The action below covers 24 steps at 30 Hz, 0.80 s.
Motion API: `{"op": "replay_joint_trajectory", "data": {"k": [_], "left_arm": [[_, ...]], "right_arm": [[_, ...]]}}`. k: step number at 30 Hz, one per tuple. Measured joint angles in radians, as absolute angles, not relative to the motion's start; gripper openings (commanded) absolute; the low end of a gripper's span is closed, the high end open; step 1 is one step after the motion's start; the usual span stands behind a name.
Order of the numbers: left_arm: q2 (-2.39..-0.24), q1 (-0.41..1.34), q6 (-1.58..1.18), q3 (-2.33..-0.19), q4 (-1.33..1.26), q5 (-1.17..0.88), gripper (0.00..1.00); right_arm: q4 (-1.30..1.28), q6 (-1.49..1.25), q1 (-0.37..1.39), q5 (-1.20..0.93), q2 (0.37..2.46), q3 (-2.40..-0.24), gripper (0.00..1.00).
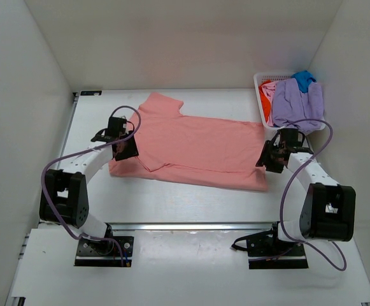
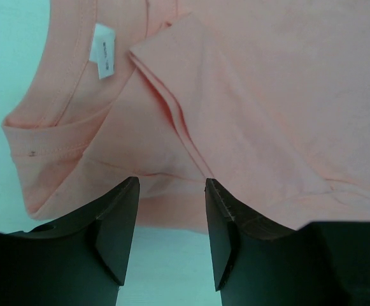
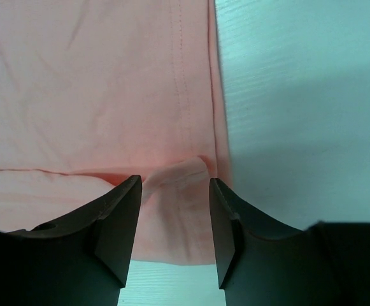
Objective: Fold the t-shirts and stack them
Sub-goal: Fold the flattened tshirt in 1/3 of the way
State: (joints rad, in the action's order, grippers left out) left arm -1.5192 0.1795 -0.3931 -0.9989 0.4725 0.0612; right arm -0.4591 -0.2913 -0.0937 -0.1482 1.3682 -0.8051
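Note:
A salmon-pink t-shirt (image 1: pixel 197 150) lies flat across the middle of the table, collar to the left and hem to the right. My left gripper (image 1: pixel 123 150) stands open at the collar end. In the left wrist view its jaws (image 2: pixel 172 191) are apart over the near edge of the shirt (image 2: pixel 267 95), with a folded-in sleeve (image 2: pixel 172 83) and a white label (image 2: pixel 102 52) ahead. My right gripper (image 1: pixel 269 159) is open at the hem corner. Between its fingers (image 3: pixel 175 188) a small pucker of the cloth (image 3: pixel 172 175) rises, and neither pad touches it.
A white basket (image 1: pixel 258 78) stands at the back right. It holds a lavender shirt (image 1: pixel 296 102) draped over its rim, a blue one (image 1: pixel 304 80) and an orange-red one (image 1: pixel 265 92). White walls close in on three sides.

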Motion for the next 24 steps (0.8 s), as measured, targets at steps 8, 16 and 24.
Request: {"op": "replay_joint_trajectory", "data": {"k": [8,16,24], "left_arm": [[-1.528,0.19,-0.397,-0.968,0.466,0.074,0.57],[-1.531,0.189,-0.401,-0.924,0.451,0.079,0.57],[-1.531,0.179,-0.401,-0.925,0.444,0.098,0.56]], "right_arm": [[-0.447,-0.285,-0.082,-0.178,1.449,-0.806,0.41],[-0.468,-0.287,-0.059,-0.229,1.517,-0.821,0.0],[-0.504,-0.291,-0.055,-0.191,1.525,-0.937,0.0]]}}
